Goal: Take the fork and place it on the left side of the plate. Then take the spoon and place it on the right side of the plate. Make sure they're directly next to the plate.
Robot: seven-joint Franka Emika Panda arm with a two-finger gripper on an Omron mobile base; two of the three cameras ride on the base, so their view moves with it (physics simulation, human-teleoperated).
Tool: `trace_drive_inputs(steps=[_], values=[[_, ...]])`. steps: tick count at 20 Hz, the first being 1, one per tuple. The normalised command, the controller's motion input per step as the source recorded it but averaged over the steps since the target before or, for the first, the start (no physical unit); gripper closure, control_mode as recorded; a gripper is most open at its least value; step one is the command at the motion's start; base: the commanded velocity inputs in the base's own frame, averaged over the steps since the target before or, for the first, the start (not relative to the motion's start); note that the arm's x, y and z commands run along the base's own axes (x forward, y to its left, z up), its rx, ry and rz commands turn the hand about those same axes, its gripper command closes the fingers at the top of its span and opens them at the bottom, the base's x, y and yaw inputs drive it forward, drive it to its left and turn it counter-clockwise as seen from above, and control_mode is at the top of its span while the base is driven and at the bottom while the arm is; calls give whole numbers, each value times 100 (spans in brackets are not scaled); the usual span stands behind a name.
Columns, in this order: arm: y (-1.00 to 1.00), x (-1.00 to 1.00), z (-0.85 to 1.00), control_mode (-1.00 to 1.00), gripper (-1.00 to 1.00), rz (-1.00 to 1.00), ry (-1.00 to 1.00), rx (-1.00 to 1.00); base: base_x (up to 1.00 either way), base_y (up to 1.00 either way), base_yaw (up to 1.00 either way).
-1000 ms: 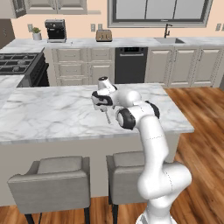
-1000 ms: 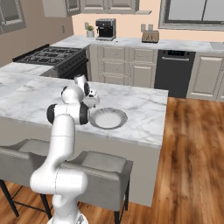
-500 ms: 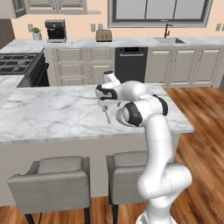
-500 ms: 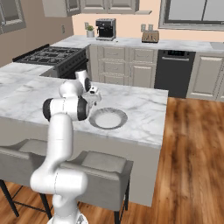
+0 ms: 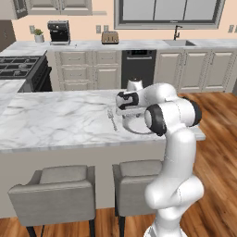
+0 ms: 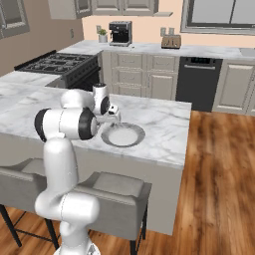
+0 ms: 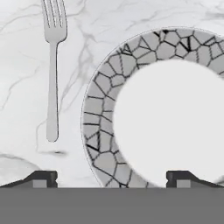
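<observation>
The fork (image 7: 52,74) lies flat on the marble, tines at the top of the hand view, a small gap away from the plate (image 7: 98,118) with its cracked grey rim and pale centre. In the left base view the fork (image 5: 112,119) rests just left of the plate (image 5: 135,127). My gripper (image 7: 111,177) hangs open above the plate's left rim, fingertips (image 7: 41,177) wide apart with nothing between them. It also shows over the island (image 5: 124,110) and beside the plate (image 6: 123,135), where the gripper (image 6: 113,118) hovers. The spoon is out of view.
The marble island (image 5: 51,120) stretches left; its near edge drops to two grey stools (image 5: 53,187). A stove (image 5: 21,67) stands at the far left. On the back counter sit a coffee machine (image 5: 59,32) and a toaster (image 5: 110,38).
The hand has lifted off the fork and swung right, from beside the plate to above its left rim. The fork stays lying on the marble.
</observation>
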Motion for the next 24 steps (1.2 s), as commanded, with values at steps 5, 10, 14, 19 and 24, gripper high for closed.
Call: trace_drive_inputs(steps=[5,10,14,19,24], values=[[-29,-77,41,-100,-100,1,-3,7,0,0,0],[-13,-58,62,-100,-100,9,10,0,0,0,0],[-7,-46,70,-100,-100,15,25,0,0,0,0],[-17,-69,48,-100,-100,15,10,0,0,0,0],[-19,-88,22,-100,-100,7,-2,0,0,0,0]])
